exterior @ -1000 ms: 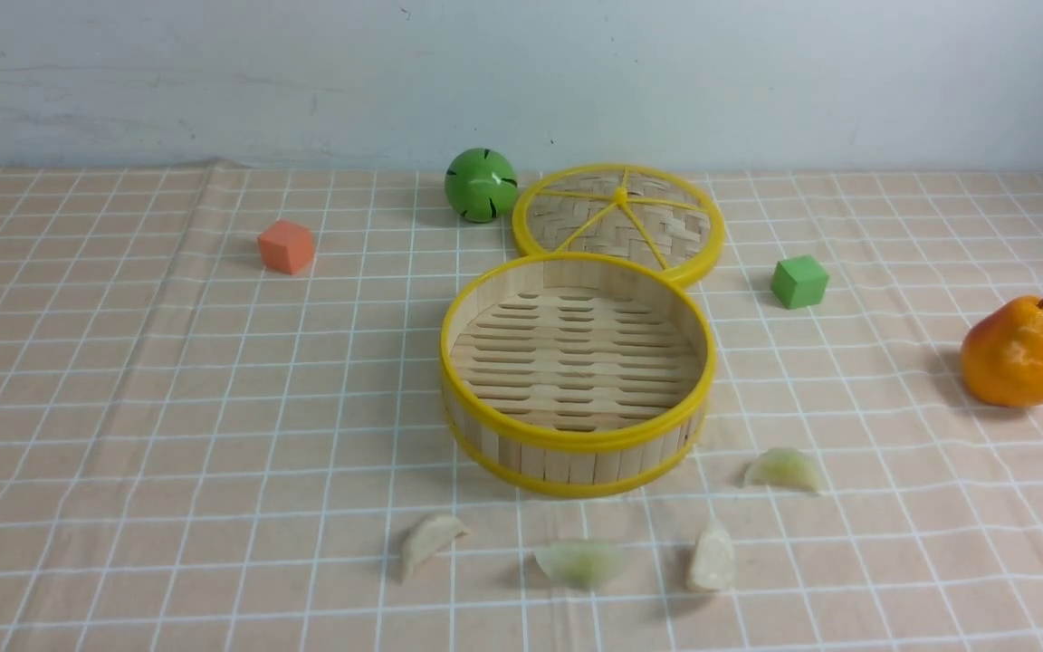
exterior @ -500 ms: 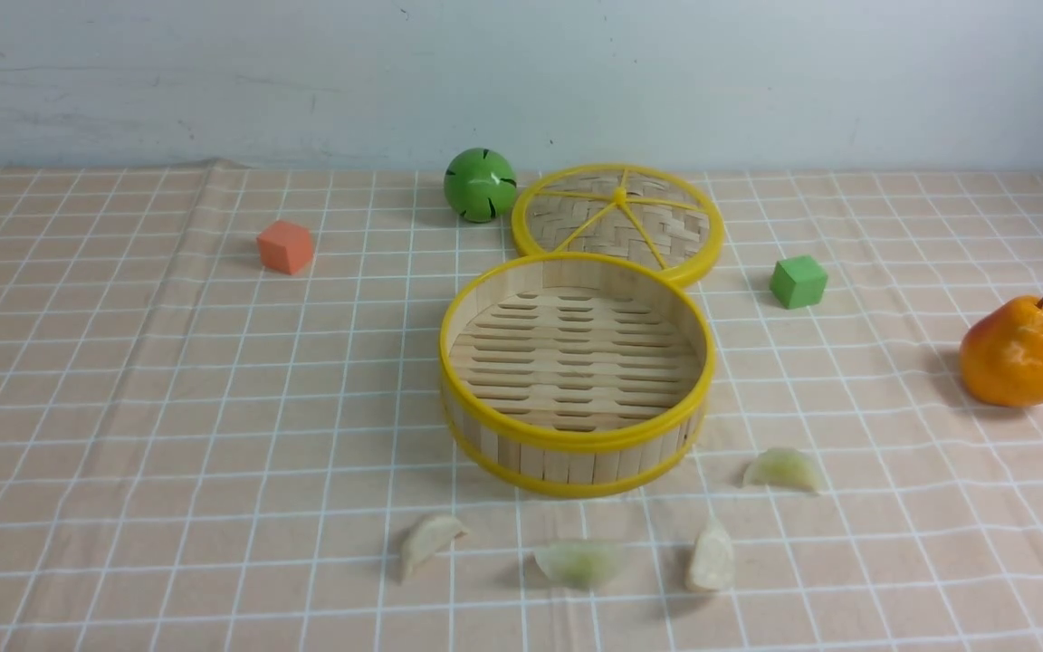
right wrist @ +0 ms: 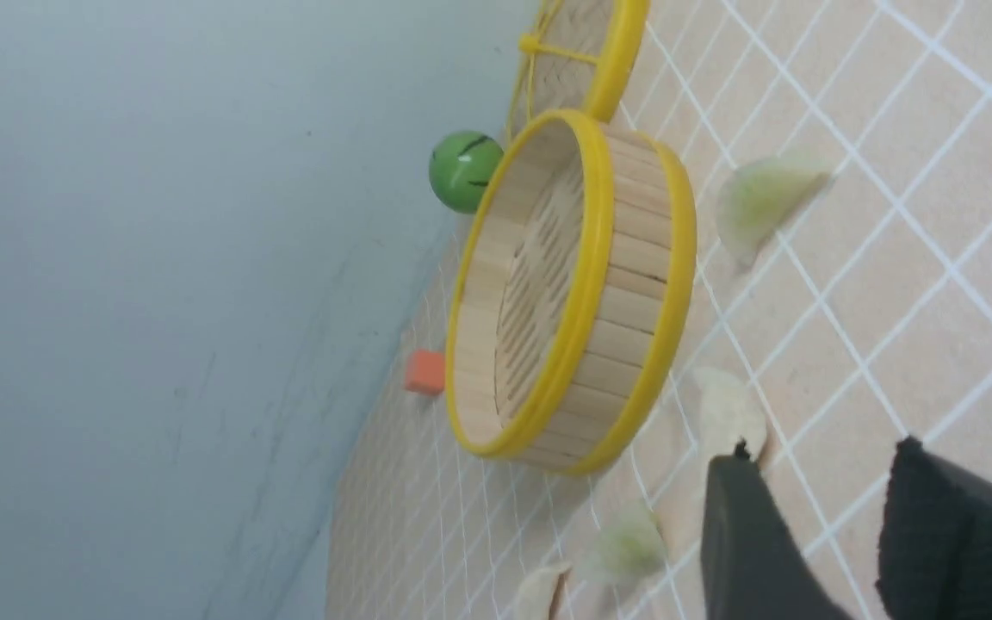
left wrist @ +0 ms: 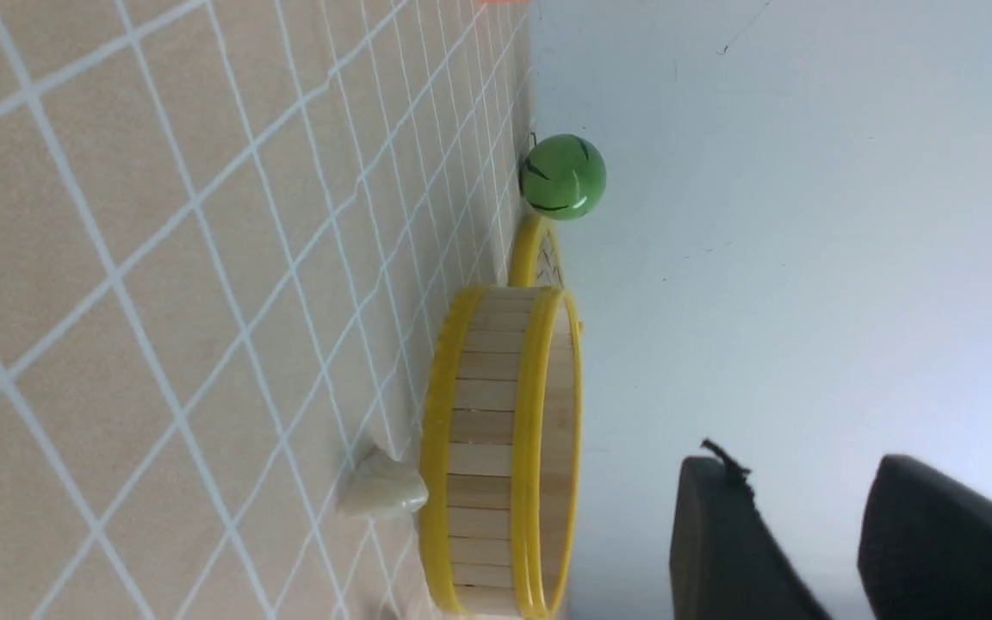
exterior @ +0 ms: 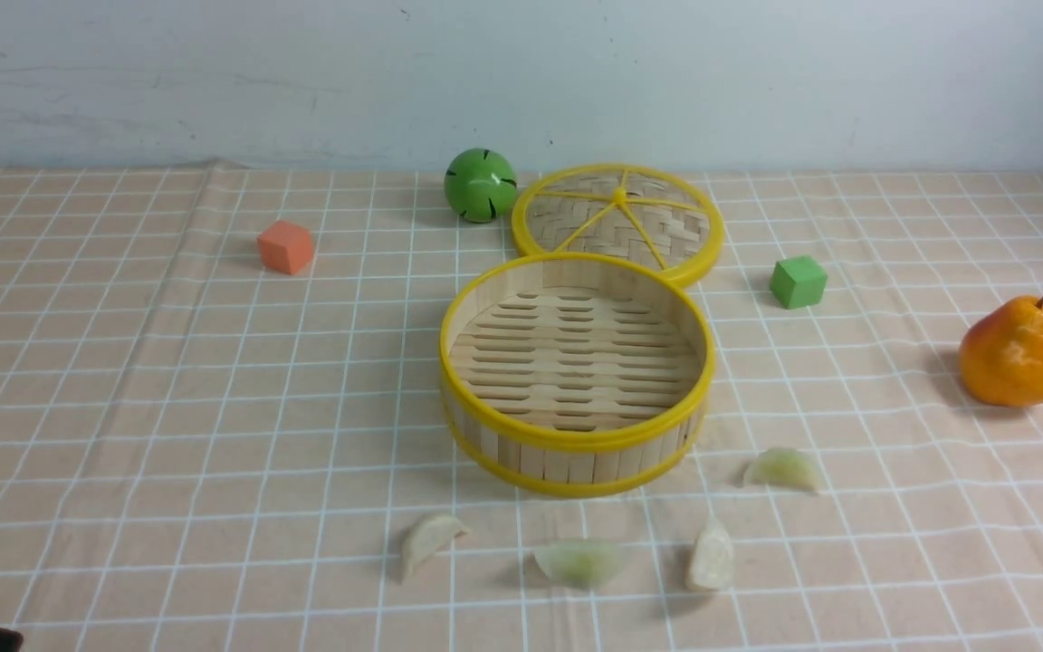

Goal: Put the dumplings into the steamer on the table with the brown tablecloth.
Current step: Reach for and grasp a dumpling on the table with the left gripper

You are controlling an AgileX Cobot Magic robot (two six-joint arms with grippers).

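Front view shows all four dumplings point(exterior: 580, 561) lying on the cloth point(exterior: 168, 407), just on my side of the steamer point(exterior: 576, 442). None is inside it yet, and its floor is bare. So I think I am at the very start, going for the first one.

My left gripper point(left wrist: 797, 482) has its two fingers apart with nothing between them. My right gripper point(right wrist: 819, 465) is the same, spread and empty. Neither touches a dumpling.

Next, I think one gripper must come down over a dumpling, with a finger on each side, and squeeze softly. The white dumpling point(exterior: 429, 541) off the steamer's front left suits my left gripper. The green dumpling point(exterior: 784, 469) near the steamer's front right suits my right one.

The steamer's wall is tall, so I must lift each dumpling up over the yellow rim before I let go. The cloth on my side of the steamer is open, with room to reach in.

The lid point(exterior: 617, 217) lies behind the steamer, touching its back rim. The green ball point(exterior: 481, 185) sits just beside the lid. The orange block point(exterior: 286, 246), the green block point(exterior: 798, 281) and the pear point(exterior: 1016, 351) are well apart from the steamer, out of my way.
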